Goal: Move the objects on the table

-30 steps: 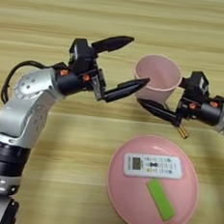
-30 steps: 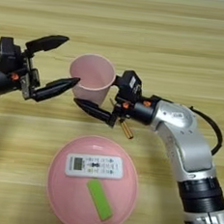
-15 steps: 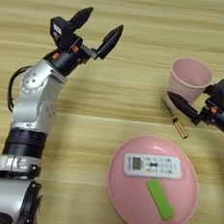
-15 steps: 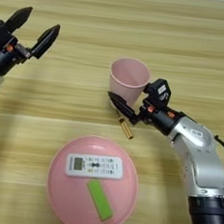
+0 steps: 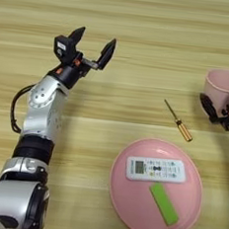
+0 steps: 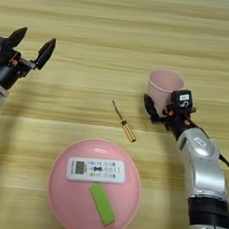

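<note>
One cup (image 6: 164,87) is held in the air; one remote (image 6: 97,170), one green bar (image 6: 102,203), one plate (image 6: 58,200) and one screwdriver (image 6: 123,121) lie on the desk (image 6: 119,32). The right pincer (image 6: 159,111) pinches the cup, which is upright; its far finger is hidden behind the cup wall. The left pincer (image 5: 92,47) hangs spread and empty, well apart to the cup's left. The remote lies flat in the plate, near and below the right pincer, with the green bar just beside it.
</note>
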Tool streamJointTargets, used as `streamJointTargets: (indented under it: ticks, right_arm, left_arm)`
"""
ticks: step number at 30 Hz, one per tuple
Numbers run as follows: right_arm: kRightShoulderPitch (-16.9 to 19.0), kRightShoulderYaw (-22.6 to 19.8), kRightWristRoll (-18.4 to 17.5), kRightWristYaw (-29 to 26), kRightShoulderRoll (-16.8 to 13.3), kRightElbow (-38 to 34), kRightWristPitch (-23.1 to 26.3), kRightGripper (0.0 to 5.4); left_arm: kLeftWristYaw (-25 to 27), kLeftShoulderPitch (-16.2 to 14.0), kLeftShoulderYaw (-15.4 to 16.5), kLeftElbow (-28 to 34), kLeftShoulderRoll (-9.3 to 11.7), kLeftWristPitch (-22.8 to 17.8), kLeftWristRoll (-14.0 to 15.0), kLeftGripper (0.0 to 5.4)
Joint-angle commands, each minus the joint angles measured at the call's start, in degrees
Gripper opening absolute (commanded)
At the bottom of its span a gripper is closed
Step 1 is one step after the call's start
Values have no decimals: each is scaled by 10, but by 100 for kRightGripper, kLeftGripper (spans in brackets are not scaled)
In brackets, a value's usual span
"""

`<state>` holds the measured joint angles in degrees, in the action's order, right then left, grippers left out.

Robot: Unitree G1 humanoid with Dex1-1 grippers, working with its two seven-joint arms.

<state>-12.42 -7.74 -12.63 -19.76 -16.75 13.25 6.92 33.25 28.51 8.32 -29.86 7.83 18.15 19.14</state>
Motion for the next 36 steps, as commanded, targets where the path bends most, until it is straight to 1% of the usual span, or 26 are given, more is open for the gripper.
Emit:
streamJointTargets:
  ticks: [1, 7, 11, 14, 22, 28, 35, 36]
  right_arm:
    - [-15, -6, 9, 48, 34, 21, -3, 412]
    - [-23, -17, 9, 92, 64, 45, -14, 412]
    - [-25, -19, 21, 126, 86, 66, -45, 412]
    - [-26, -24, 26, 144, 96, 80, -65, 412]
    - [-20, -12, 57, 170, 102, 125, -100, 412]
    - [-21, -11, 66, 179, 106, 165, -118, 412]
    - [-24, -10, 72, 180, 106, 179, -131, 412]
    - [-24, -9, 72, 180, 106, 179, -132, 430]
  left_arm:
    - [-3, 14, 6, -13, 3, 8, -3, 540]
    - [-3, 16, 9, -20, 2, 13, -3, 540]
    - [-3, 17, 11, -22, 3, 15, -3, 540]
    - [-2, 17, 12, -23, 3, 15, -3, 540]
    - [0, 17, 13, -23, 3, 16, -2, 540]
    - [1, 17, 13, -23, 4, 15, -3, 540]
    - [2, 16, 14, -23, 3, 15, -4, 540]
    - [2, 17, 15, -23, 3, 15, -4, 540]
